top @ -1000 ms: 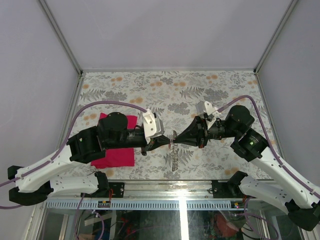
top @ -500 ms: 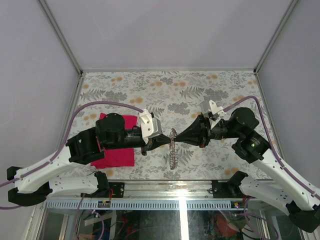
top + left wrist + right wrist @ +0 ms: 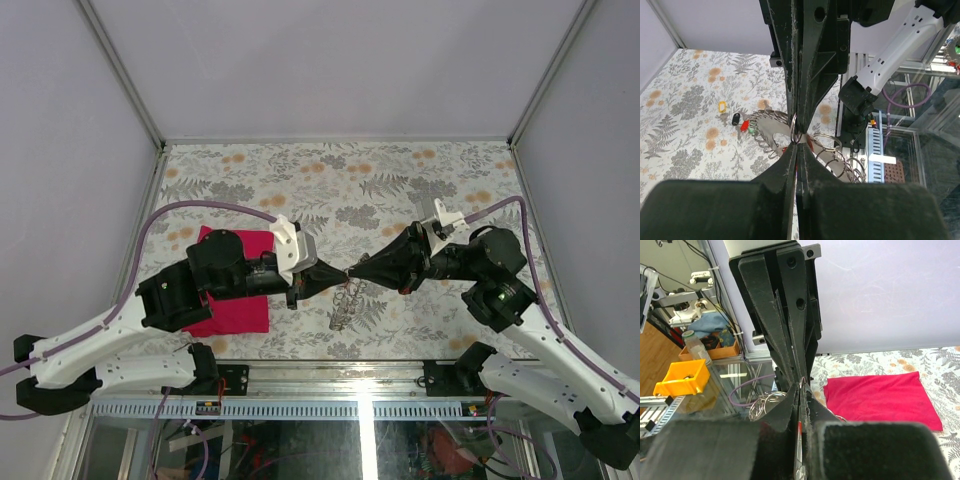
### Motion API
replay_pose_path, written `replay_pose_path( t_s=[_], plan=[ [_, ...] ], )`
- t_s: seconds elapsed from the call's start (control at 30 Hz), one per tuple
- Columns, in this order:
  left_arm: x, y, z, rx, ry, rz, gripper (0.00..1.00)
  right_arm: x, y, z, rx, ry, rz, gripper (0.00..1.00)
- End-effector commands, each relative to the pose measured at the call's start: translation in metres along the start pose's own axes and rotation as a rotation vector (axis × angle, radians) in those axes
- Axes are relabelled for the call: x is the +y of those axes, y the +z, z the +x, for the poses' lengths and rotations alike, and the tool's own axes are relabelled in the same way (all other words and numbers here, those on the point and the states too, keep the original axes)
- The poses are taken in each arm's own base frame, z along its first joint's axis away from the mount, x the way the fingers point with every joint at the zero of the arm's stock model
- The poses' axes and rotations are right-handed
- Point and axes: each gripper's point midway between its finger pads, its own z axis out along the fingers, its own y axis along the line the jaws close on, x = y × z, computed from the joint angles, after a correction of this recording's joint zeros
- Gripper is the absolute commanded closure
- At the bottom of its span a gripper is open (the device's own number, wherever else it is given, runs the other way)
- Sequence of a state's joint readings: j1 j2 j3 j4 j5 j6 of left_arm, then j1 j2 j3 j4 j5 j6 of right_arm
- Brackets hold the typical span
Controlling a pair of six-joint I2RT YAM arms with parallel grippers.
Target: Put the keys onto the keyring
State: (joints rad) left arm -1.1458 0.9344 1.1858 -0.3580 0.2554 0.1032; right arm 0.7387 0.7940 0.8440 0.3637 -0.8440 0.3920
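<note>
My two grippers meet tip to tip over the front middle of the table. The left gripper (image 3: 338,277) (image 3: 796,146) is shut on a small ring of the keyring (image 3: 795,131). The keyring (image 3: 345,303) is a chain of silvery rings that hangs bunched below the tips. The right gripper (image 3: 356,273) (image 3: 802,386) is shut at the same ring, with a sliver of a red key (image 3: 799,429) between its fingers. Black (image 3: 735,119), red (image 3: 744,125) and green (image 3: 752,131) key heads sit at the chain's far end.
A magenta cloth (image 3: 235,310) lies under the left arm, also in the right wrist view (image 3: 880,400). A small yellow tag (image 3: 721,106) lies on the flowered table (image 3: 330,180). The table's glass front edge (image 3: 360,365) is close below the grippers.
The right arm has risen a little and tilted, tips staying against the left gripper. The chain, which hung in a straight strand, now hangs bunched and slanted left.
</note>
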Motion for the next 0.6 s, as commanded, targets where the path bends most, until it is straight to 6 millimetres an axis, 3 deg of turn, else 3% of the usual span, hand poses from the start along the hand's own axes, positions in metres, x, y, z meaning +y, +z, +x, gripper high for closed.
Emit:
replay_pose_path(
  t_s=[0.0,0.17,0.57],
  plan=[
    [-0.006,0.004,-0.013,-0.089,-0.019,0.023,1.0,0.016,-0.002,-0.051,-0.183,-0.128,-0.018,1.0],
    [-0.005,-0.001,-0.021,-0.139,-0.021,0.01,0.83,0.017,-0.002,-0.048,-0.174,-0.132,-0.024,1.0],
    [-0.004,-0.02,-0.045,-0.273,-0.011,-0.022,0.7,0.02,-0.003,-0.038,-0.102,-0.148,-0.044,1.0]
  ],
)
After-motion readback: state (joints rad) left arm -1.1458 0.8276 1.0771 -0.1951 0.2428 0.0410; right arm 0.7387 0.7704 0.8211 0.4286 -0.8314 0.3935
